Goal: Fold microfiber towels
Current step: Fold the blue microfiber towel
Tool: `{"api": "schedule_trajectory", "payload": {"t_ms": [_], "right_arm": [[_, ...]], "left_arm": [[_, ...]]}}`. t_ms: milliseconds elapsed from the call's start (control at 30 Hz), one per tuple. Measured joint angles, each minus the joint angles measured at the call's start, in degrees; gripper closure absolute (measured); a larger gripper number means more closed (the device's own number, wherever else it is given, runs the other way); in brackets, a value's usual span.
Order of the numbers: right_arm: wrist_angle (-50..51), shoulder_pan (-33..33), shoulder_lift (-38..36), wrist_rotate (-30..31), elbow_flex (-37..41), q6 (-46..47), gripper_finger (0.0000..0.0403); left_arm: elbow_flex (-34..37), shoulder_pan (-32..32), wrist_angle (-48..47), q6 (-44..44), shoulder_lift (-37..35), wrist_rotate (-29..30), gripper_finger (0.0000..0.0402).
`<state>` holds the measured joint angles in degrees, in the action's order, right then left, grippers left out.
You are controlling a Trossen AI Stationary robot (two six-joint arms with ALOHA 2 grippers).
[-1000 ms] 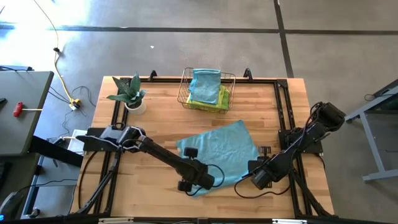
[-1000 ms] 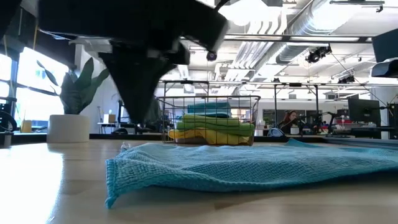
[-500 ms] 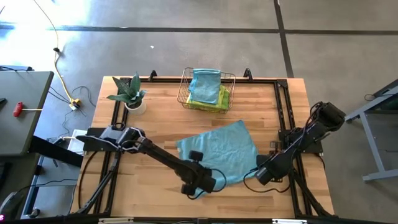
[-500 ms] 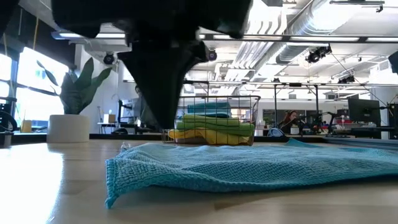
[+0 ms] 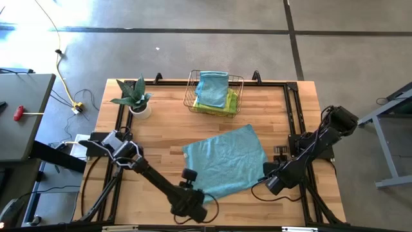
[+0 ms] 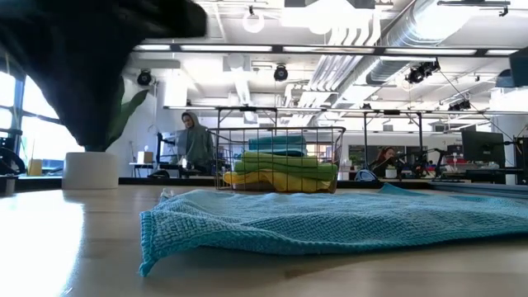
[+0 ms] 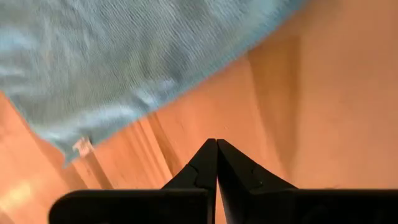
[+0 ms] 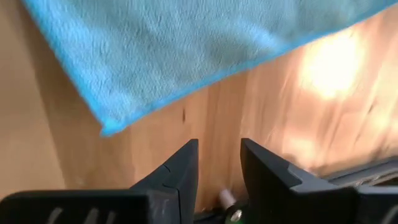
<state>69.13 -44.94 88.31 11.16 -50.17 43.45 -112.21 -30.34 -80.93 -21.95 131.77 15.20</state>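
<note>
Nearest the lower edge of the high view, the left gripper point(image 5: 188, 205) is moving with its fingers pressed together, nothing held, just off the teal towel's point(image 5: 225, 160) lower-left corner. At lower right, the right gripper point(image 5: 273, 183) is held partly apart over bare wood beside the towel's other near corner. The towel is spread flat mid-table. Further up, the basket point(image 5: 191, 84) is stuffed with more towels. A corner could easily be missed or only fringe pinched, since both grippers are off the cloth.
</note>
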Motion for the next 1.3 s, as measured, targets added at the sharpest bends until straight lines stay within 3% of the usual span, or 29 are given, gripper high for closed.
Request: {"api": "schedule_trajectory", "payload": {"t_ms": [100,233,367,433,567,700,800,867,1067,1167,1300], "right_arm": [[-0.62,0.73,0.00,2.24,0.00,-0.80,0.0290],[-1.32,1.17,0.00,5.48,0.00,-3.30,0.0290],[-1.65,1.17,-0.02,11.08,0.00,-10.94,0.0290],[-2.68,1.20,-0.02,14.59,0.00,-16.14,0.0290],[-7.35,2.41,-0.02,18.69,0.65,-25.72,0.0290],[-14.76,5.77,-0.02,14.58,3.60,-30.52,0.0290],[-17.64,7.90,-0.53,11.21,5.52,-30.68,0.0291],[-18.70,8.28,-1.28,9.56,6.11,-28.87,0.0295],[-21.69,5.55,-3.18,6.54,6.05,-21.56,0.0308],[-24.55,3.16,-3.93,5.62,6.05,-19.10,0.0308],[-26.20,-0.55,-4.41,4.31,6.01,-14.65,0.0308]], "left_arm": [[1.59,-1.31,0.17,-2.44,-2.59,0.30,0.0401],[8.68,-2.25,0.11,-9.93,-8.77,0.60,0.0401],[18.33,-2.54,8.14,-17.79,-16.73,1.05,0.0401],[23.52,-2.41,17.39,-20.60,-20.22,2.41,0.0401],[32.84,-0.22,46.33,-22.63,-23.55,5.27,0.0401],[38.25,2.47,72.92,-17.28,-21.08,3.12,0.0401],[38.94,3.94,80.90,-14.94,-18.63,-2.40,0.0401],[38.84,4.54,82.60,-13.82,-17.77,-6.85,0.0400],[38.89,4.69,79.63,-13.59,-16.90,-10.86,0.0374],[38.80,4.69,76.80,-11.18,-16.92,-10.28,0.0349],[38.86,4.69,70.41,-6.62,-16.90,-4.88,0.0318]]}}
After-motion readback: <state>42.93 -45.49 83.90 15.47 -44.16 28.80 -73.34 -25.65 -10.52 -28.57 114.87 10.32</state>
